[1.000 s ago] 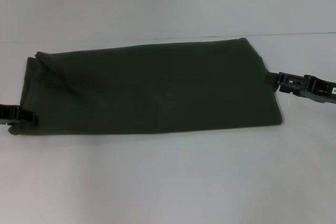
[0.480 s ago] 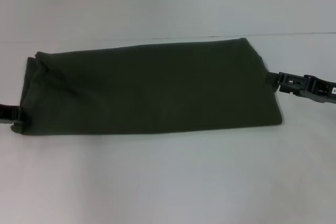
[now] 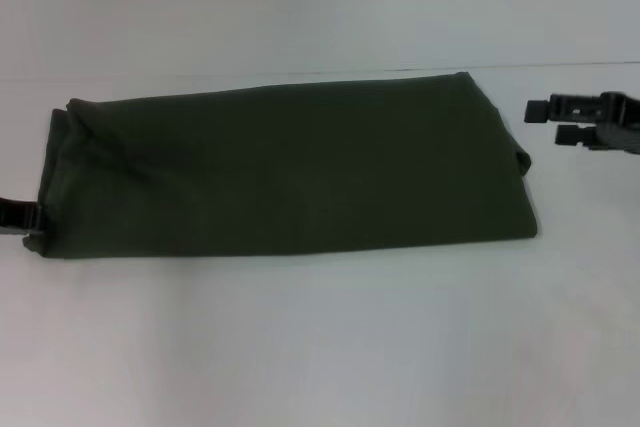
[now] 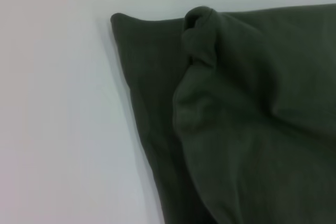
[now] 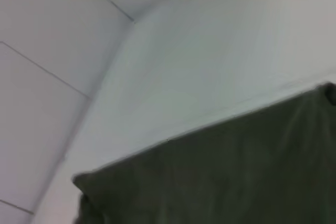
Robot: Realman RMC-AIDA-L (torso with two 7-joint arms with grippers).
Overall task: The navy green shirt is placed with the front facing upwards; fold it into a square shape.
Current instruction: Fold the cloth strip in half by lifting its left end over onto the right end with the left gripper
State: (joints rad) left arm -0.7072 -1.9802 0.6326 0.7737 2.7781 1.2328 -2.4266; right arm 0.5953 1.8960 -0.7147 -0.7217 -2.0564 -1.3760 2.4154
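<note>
The navy green shirt [image 3: 285,167] lies on the white table [image 3: 320,347] as a long folded band running across the head view, slightly skewed so that its right end sits farther from the robot than its left end. The near long edge is straight and clean. The far long edge runs close to a seam in the white table top. A wide strip of bare table lies on the robot's side of the shirt, and a narrower margin shows beyond each short end.

The right gripper [image 3: 540,119] is just beside the shirt's right end, apart from the cloth with a gap of table between. Its two dark fingers stand parted and grip nothing.

The left gripper [image 3: 30,219] is at the shirt's left end near the front corner, at the frame edge and mostly out of sight. It touches the cloth, but whether it grips it cannot be told.

The fabric is dark olive, plain on the upper face, with no lettering showing. The left wrist view shows layered cloth at that end, an upper layer bunched into a rolled lump [image 4: 202,35] over a flatter layer beneath. The right wrist view shows a straight edge and one corner [image 5: 84,182] lying flat.
</note>
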